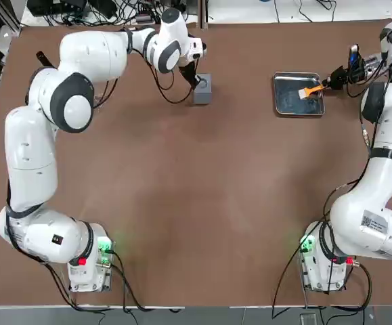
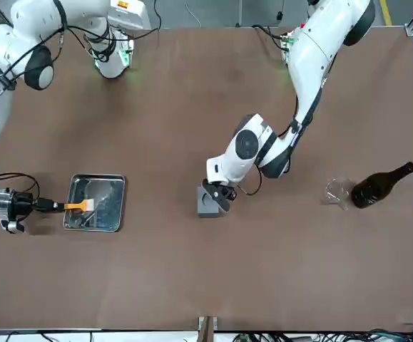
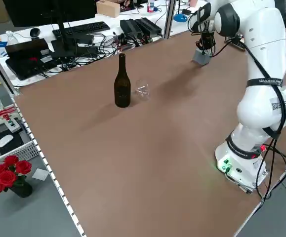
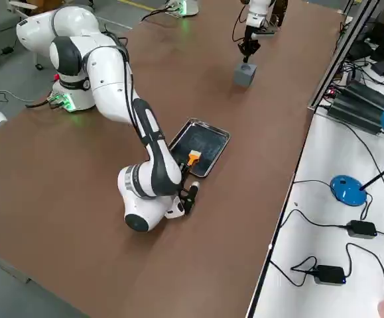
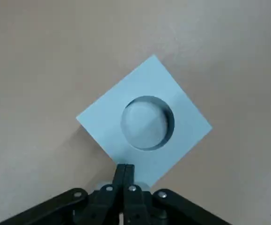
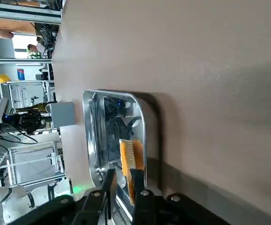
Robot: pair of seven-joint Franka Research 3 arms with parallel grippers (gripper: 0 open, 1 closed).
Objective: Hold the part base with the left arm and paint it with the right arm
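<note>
Small grey cube-shaped part base (image 1: pixel 202 89) with round, shallow recess centred in its top face; upright on brown tabletop toward far edge, about midway across in top view. Large white multi-jointed left arm (image 1: pixel 80 81) with dark joint rings, reaching across to block, its dark gripper (image 5: pixel 124 171) closed, fingertips at one edge of block. Matching white right arm (image 1: pixel 385 156) extended along table's right side, its gripper (image 6: pixel 122 180) low near far edge.
</note>
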